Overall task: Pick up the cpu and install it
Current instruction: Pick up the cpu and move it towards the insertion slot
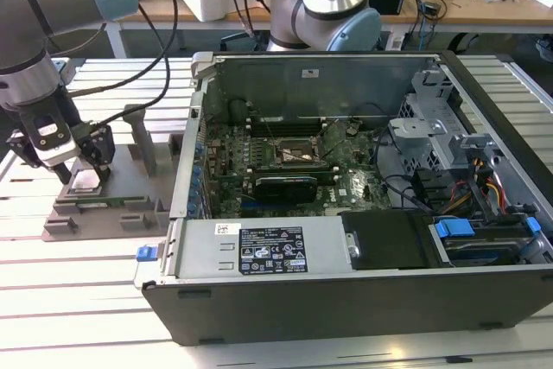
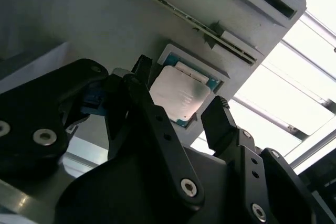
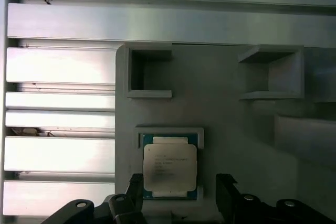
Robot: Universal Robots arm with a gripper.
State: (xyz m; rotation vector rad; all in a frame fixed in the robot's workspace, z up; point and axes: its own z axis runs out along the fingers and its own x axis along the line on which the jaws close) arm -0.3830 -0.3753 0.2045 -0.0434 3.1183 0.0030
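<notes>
Plainly released, the tool [image 3: 179, 181] straddles the cpu [image 3: 170, 165] on the grey fixture plate [image 3: 236, 129], gripping nothing.

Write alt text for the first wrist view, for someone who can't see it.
A silver-topped cpu sits in a recess of a grey fixture plate, with the open gripper poised around it, one black finger on each side.

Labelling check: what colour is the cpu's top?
The cpu is pale silver-grey; best in first wrist view.

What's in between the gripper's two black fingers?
The cpu lies between the gripper's fingers, flat in its pocket on the grey fixture plate, in both wrist views.
</notes>
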